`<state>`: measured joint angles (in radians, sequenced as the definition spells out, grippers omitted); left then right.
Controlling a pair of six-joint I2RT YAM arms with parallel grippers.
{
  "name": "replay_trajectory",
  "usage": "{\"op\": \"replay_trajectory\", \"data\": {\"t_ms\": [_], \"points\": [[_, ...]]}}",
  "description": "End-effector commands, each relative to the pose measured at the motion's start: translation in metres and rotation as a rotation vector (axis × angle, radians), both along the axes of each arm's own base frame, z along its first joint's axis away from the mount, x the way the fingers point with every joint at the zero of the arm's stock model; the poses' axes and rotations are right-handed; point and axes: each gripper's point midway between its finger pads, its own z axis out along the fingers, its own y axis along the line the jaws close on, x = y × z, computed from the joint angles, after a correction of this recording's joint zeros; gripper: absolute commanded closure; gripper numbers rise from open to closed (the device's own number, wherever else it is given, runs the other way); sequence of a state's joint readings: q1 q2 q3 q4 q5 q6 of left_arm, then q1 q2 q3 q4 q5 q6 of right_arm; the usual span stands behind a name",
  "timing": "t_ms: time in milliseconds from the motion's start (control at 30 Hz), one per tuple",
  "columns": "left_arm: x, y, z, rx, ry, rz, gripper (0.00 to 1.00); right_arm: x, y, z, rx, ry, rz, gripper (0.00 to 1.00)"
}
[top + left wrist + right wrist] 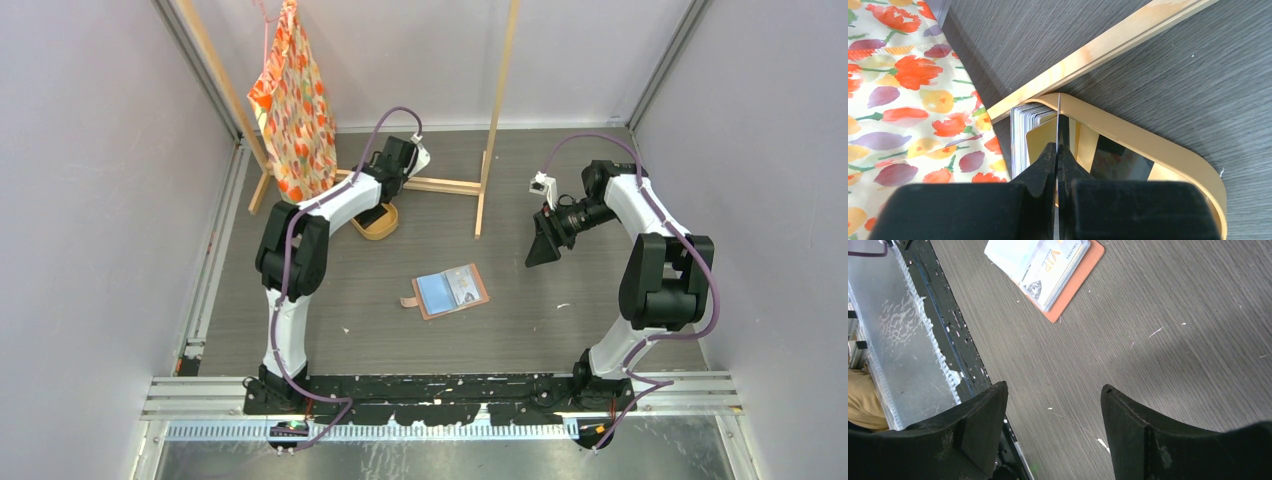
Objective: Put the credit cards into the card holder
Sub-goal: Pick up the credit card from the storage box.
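— Where are the credit cards (1020, 135) found?
— In the tray (1148, 146), at 10 o'clock from the open card holder (451, 291). 1 card (1058, 115) is pinched by the left hand (1056, 150). The right hand (1053, 387) is held wide.

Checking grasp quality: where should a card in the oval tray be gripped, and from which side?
By its free top edge, from above, fingers on its two flat faces. The credit cards stand on edge, packed together, and the tray wall blocks their sides. The left gripper pinches one so.
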<state>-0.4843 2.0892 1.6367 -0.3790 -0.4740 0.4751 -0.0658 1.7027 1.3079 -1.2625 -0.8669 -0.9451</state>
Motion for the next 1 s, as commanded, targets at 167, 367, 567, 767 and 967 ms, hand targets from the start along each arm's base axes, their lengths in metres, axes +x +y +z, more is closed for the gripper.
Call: {"op": "replay_trajectory", "data": {"t_ms": [167,367,567,767,967], "points": [[-0.001,-0.008,0.047,-0.097,-0.074,-0.021,0.99,0.005,0.003,0.013,0.028,-0.042,0.017,0.28],[-0.014,-0.023,0.072,-0.167,-0.108,-0.066,1.00,0.003,0.003,0.015,0.029,-0.049,0.025,0.28],[-0.042,-0.057,0.104,-0.297,-0.106,-0.157,1.00,-0.001,0.009,0.028,0.068,-0.063,0.034,0.30],[-0.103,-0.093,0.128,-0.554,-0.039,-0.213,1.00,-0.006,0.019,0.045,0.097,-0.126,0.017,0.30],[-0.202,-0.144,0.150,-1.178,0.157,-0.356,1.00,-0.025,0.056,0.081,0.251,-0.161,0.035,0.29]]}}
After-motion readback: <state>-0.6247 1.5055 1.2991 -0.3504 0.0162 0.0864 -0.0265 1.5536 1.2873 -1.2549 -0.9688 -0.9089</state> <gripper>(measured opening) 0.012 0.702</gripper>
